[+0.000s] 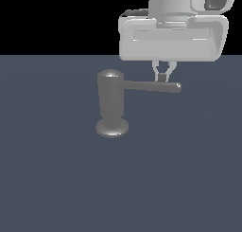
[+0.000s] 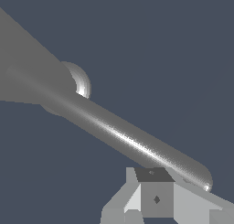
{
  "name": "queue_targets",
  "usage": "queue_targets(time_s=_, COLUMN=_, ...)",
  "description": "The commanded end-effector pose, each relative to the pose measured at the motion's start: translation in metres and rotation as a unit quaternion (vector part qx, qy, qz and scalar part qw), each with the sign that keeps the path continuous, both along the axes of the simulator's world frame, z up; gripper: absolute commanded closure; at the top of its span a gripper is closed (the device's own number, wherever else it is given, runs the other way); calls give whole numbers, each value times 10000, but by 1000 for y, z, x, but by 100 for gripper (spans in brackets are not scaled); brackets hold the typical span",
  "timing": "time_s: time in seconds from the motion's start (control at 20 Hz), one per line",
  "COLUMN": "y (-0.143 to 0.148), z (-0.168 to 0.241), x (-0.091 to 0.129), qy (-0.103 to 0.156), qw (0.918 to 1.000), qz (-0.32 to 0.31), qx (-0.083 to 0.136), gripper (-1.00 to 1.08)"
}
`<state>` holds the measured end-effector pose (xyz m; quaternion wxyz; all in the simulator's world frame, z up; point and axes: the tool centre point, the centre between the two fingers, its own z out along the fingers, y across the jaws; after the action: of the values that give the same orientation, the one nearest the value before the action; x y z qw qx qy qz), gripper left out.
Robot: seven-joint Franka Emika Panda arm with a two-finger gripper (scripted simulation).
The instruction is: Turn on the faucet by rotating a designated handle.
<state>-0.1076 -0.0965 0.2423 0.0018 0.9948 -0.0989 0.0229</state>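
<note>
Gripper: gripper [image 1: 164, 76] closed on nothing, just beside the handle [image 1: 151, 86] near its right tip.
Progress: faucet [image 1: 111, 103] seemingly unturned; push remains.

Pincer [image 2: 157, 198] just beside handle [image 2: 132, 141] tip

A flat, matte slate-blue tabletop surface [image 1: 56, 179] fills the exterior view from about a quarter of the way down to the lower edge, spreading evenly toward 3, 6 and 9 o'clock with no markings or seams visible. Above it, toward 12 o'clock, lies a plain black background [image 1: 56, 18], meeting the surface along a straight horizontal line. In the wrist view the same slate-blue surface [image 2: 173, 49] forms the backdrop.
</note>
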Motion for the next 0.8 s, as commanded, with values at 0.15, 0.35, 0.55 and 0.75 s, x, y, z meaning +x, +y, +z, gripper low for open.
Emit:
queue_targets(time_s=0.15, y=-17, z=-12, x=10, qy=127, qw=9999, qz=-10, qx=24, gripper=108)
queue_targets(time_s=0.35, y=-29, z=-14, x=18, qy=151, qw=9999, qz=-22, qx=28, gripper=108)
queue_targets(time_s=0.55, y=-41, z=-16, x=27, qy=176, qw=9998, qz=-34, qx=32, gripper=108)
queue_targets(time_s=0.75, y=-53, z=-18, x=36, qy=200, qw=9998, qz=-46, qx=36, gripper=108)
